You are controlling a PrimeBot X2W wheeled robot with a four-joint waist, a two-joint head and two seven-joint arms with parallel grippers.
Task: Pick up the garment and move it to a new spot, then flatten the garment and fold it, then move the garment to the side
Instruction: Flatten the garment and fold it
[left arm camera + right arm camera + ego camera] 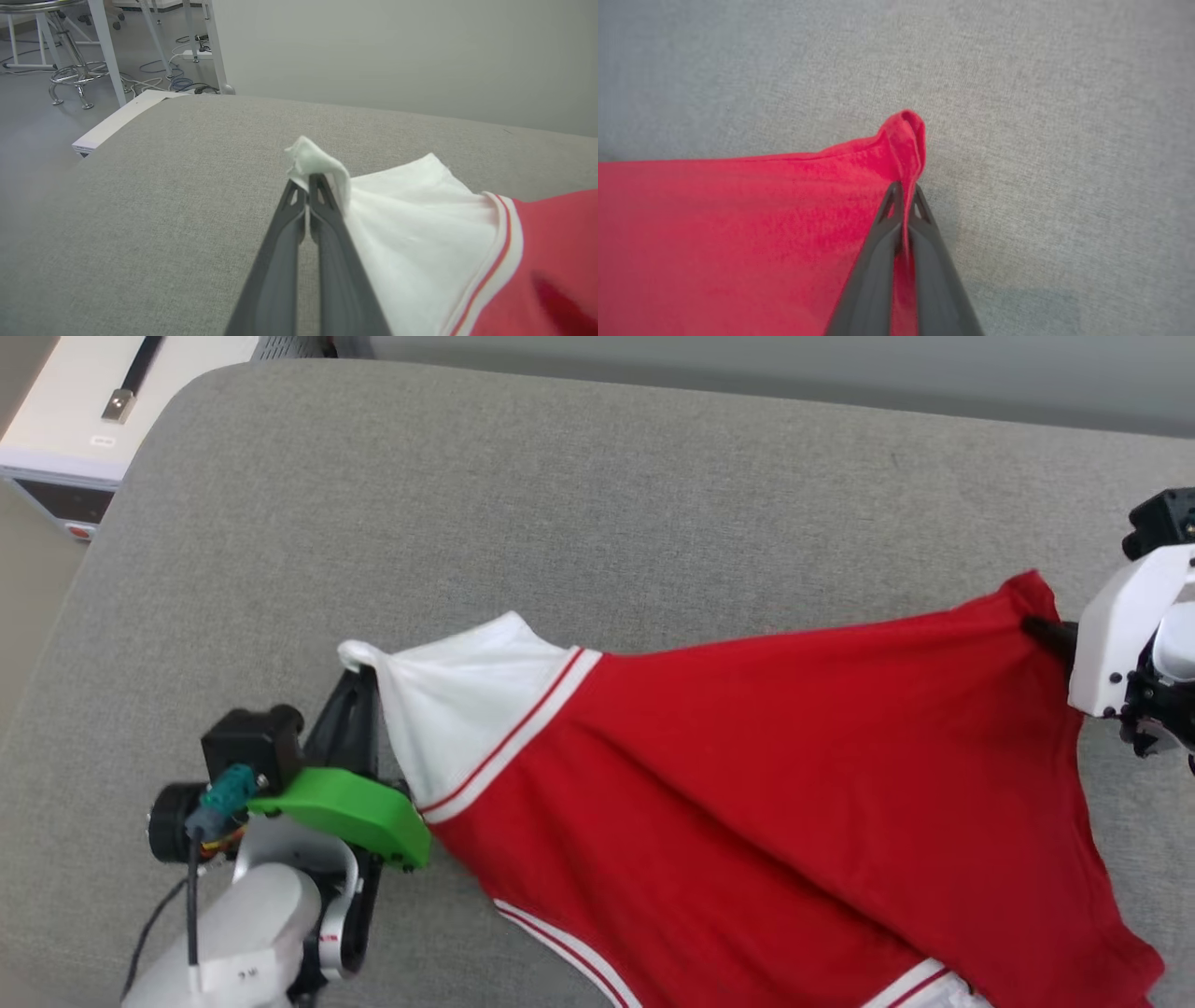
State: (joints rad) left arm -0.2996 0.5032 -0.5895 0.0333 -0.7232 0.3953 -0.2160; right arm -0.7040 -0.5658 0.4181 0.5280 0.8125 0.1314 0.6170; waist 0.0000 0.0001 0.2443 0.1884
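Observation:
The garment (747, 765), a red shirt with a white sleeve and red-white striped trim, hangs stretched between both arms over the grey cushion (560, 504). My left gripper (359, 672) is shut on the tip of the white sleeve (411, 210); in the left wrist view the gripper (307, 184) pinches white cloth between its fingers. My right gripper (1041, 627) is shut on a red corner (903, 135) of the garment at the right; the right wrist view shows the gripper (903, 191) with red cloth clamped in it. The garment's lower part runs off the bottom of the head view.
The grey cushion spreads far behind and left of the garment. A white box (84, 420) with a dark strap stands beyond its far left corner. In the left wrist view a stool (70, 70), table legs and floor cables lie past the cushion's edge, with a pale wall behind.

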